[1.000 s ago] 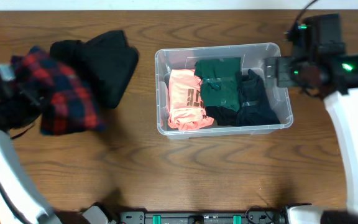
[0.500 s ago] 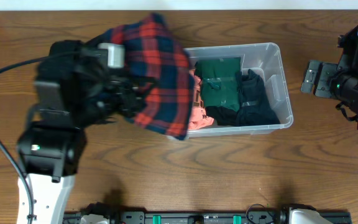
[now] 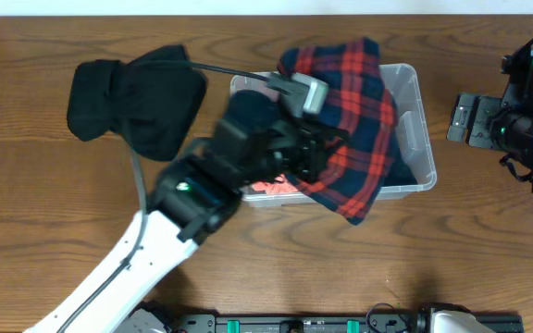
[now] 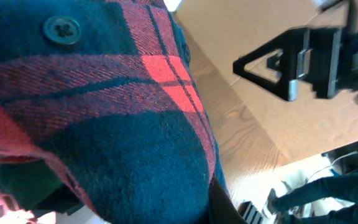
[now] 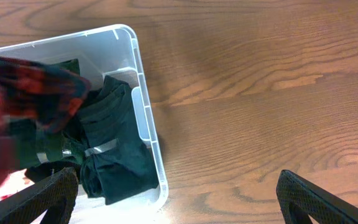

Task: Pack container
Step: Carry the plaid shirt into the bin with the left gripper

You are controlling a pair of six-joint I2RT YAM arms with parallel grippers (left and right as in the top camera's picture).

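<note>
Left arm: it is reaching in from the lower left across the table [image 3: 433, 259], and I am seeing its wrist sitting over the front half of the bin.
Left gripper [image 3: 315, 153]: the fingers are lying buried in cloth in both views, so I cannot tell how far apart they are standing; the fabric is bunching right at the tip.
Plaid shirt [image 3: 350, 111]: red and navy check, it is spreading over the middle and right of the bin, with one corner hanging out past the front wall. On the left wrist camera it is filling about the left half of the picture, a dark button showing near the top.
Container [image 3: 418, 129]: the clear bin is sitting at the centre of the table, long side running left to right, near the right arm but apart from it.
Contents: I am making out a pink garment [image 3: 268, 189] at the front left under the arm, a green garment [image 5: 58, 68] towards the back, and a dark folded garment [image 5: 114, 143] lying against the right wall.
Right gripper [image 3: 468, 120]: it is hovering just off the bin's right end, jaws spread wide, gripping nothing; its fingers [image 5: 48, 196] are showing at the two lower corners of its own camera with the bin's right end and bare wood between them.
Black garment [image 3: 142, 97]: it is lying loose on the table, left of the bin.
</note>
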